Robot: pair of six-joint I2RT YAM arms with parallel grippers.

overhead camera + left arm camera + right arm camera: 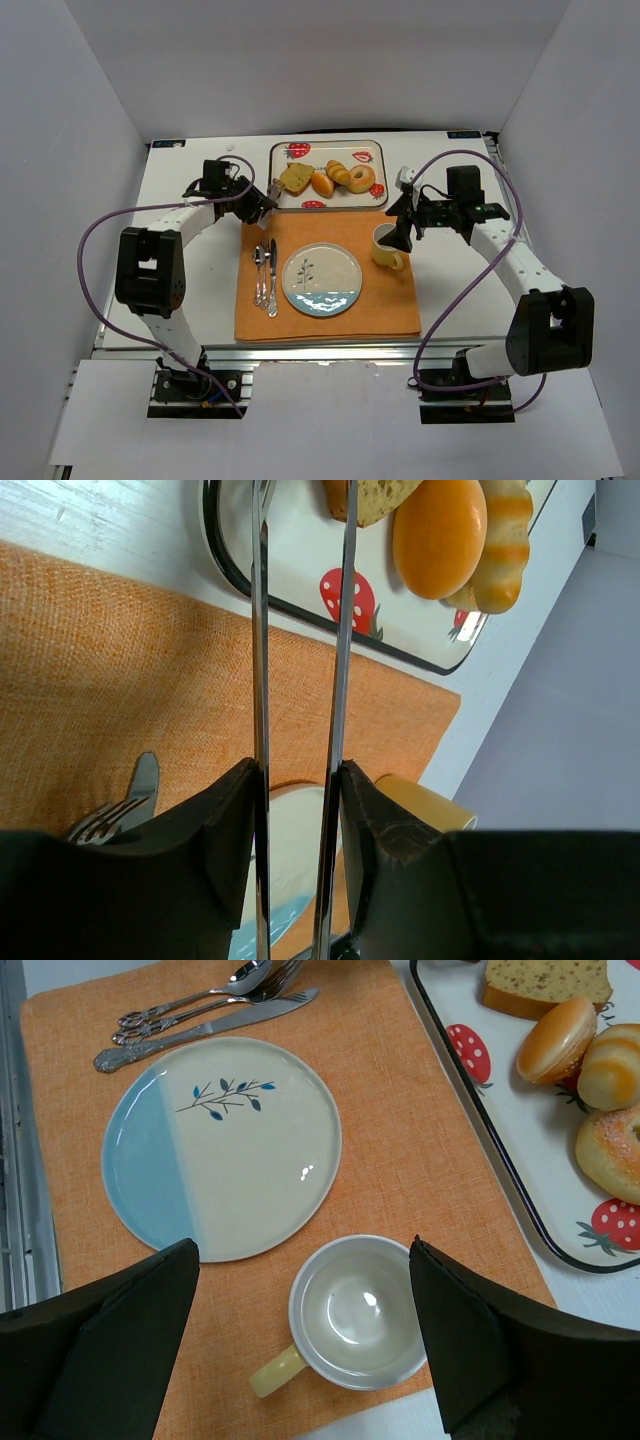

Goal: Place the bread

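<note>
Left gripper (298, 775) clamped on metal tongs (261, 630); right gripper (303, 1248) spread wide above mug (360, 1312)

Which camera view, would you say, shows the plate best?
The right wrist view: the plate lies close, its leaf sprig clear. The top external view shows it whole but small; the left wrist view shows only a sliver between the arms of the tongs.

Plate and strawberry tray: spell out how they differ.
The plate is round; the tray is a rounded rectangle. The plate is bare; the tray carries the breads. The plate lies on the orange placemat; the tray sits on the white table beyond it. The plate is cream and blue with a leaf sprig; the tray is white with strawberries and a dark rim. Both lie flat.
</note>
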